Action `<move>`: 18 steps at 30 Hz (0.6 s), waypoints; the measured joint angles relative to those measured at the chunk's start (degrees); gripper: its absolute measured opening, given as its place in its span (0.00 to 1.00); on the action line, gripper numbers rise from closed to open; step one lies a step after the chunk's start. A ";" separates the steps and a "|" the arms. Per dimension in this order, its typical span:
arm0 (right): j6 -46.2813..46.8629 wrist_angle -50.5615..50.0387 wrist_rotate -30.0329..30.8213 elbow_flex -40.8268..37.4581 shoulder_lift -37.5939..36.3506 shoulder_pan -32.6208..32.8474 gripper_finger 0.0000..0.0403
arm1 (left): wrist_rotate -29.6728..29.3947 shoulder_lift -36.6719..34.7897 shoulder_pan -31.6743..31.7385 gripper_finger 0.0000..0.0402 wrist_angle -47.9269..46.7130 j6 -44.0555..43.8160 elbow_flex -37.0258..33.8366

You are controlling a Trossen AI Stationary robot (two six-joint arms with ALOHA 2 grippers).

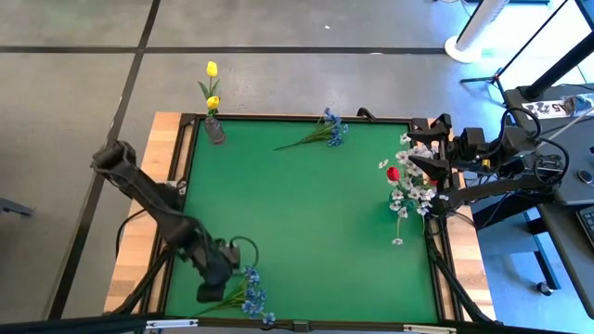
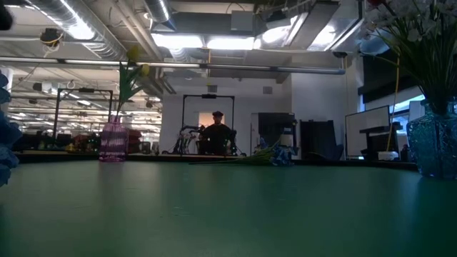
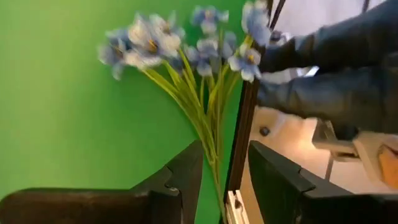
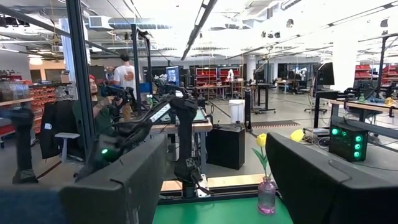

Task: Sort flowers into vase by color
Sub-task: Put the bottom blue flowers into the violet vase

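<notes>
A bunch of small blue blossoms (image 1: 251, 299) lies at the table's near edge, left of the middle, with its stems along the black frame. My left gripper (image 1: 225, 289) is low over it and open. Its fingers point toward the green stems (image 3: 214, 155). A second blue bunch (image 1: 325, 131) lies on the green mat at the far middle. A pink vase (image 1: 215, 130) at the far left holds two yellow tulips (image 1: 212, 85). A blue glass vase (image 2: 432, 146) at the right holds white blossoms (image 1: 408, 197) and a red tulip (image 1: 393, 173). My right gripper (image 1: 415, 153) is open and empty above that vase. In view, my left gripper has the blue bunch's stems (image 3: 216, 168) close to one of its open fingers (image 3: 186, 174). I cannot tell whether that finger touches them, or whether they are between the fingers yet. The bunch lies on the mat beside the frame.
The black table frame (image 3: 239, 143) runs right beside the stems. The middle of the green mat (image 1: 306, 213) is bare. A person (image 2: 216, 132) sits in the room beyond the far edge, and others stand in the room seen past my right gripper.
</notes>
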 joint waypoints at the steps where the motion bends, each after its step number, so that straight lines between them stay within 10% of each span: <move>1: -0.01 -0.01 0.02 0.00 0.00 0.01 0.68 | 0.07 1.47 -0.55 0.33 -0.01 -1.12 0.56; 18: -0.02 -0.02 0.24 0.00 0.00 0.00 0.68 | -6.48 15.86 -7.08 0.62 9.36 -7.68 2.33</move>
